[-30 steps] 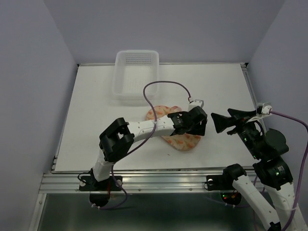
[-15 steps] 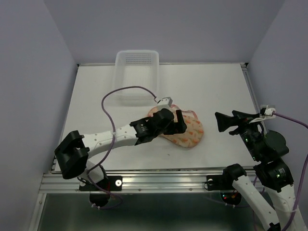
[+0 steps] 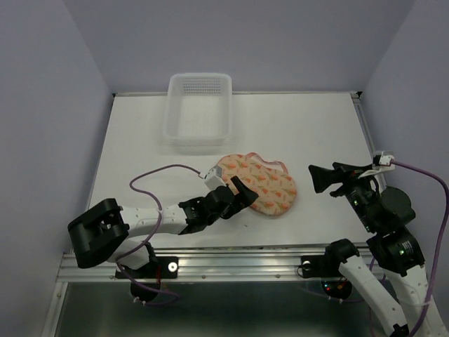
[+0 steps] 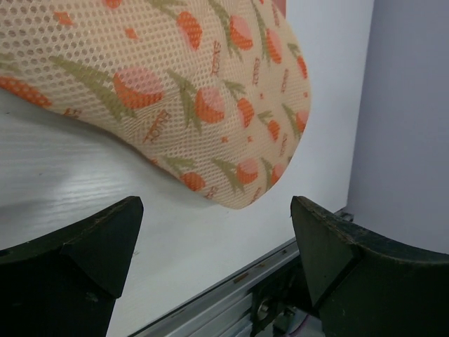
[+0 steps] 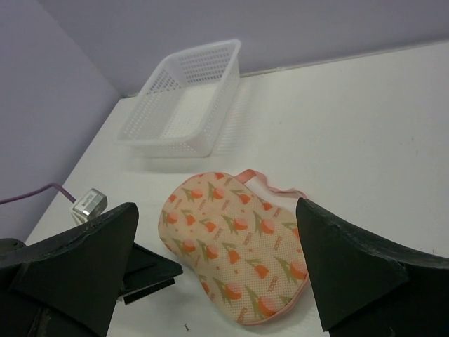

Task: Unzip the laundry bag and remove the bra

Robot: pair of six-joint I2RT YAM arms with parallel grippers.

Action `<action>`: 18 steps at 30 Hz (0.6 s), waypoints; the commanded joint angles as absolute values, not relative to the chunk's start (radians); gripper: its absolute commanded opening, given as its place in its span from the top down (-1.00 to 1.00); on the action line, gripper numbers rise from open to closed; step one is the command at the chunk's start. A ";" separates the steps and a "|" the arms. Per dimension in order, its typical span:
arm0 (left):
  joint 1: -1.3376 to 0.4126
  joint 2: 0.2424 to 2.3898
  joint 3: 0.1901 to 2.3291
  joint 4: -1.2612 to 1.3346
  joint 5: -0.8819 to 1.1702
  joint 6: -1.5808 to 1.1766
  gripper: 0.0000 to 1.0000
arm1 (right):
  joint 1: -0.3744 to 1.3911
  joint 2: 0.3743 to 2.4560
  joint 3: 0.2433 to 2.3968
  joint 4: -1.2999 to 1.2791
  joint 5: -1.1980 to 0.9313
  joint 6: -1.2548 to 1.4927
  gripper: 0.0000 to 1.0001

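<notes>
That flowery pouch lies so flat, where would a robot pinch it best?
The pouch lies flat, so probably pinch its rounded edge, coming in low from the near side; that rim offers something to close on. The open left gripper faces it.

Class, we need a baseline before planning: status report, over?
Left gripper open, beside laundry bag. Right gripper open, standing off. Bra not visible. Basket clear of path.

A white perforated plastic basket (image 3: 198,112) stands upright at the far edge of my white bench (image 3: 316,119), left of centre.
</notes>
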State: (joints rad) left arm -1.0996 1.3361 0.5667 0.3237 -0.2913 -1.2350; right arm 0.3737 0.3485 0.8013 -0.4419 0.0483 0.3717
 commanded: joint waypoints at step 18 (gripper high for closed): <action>-1.151 1.542 0.528 0.515 -0.546 -1.525 -0.87 | 0.377 0.345 0.805 -0.405 0.008 0.362 -1.00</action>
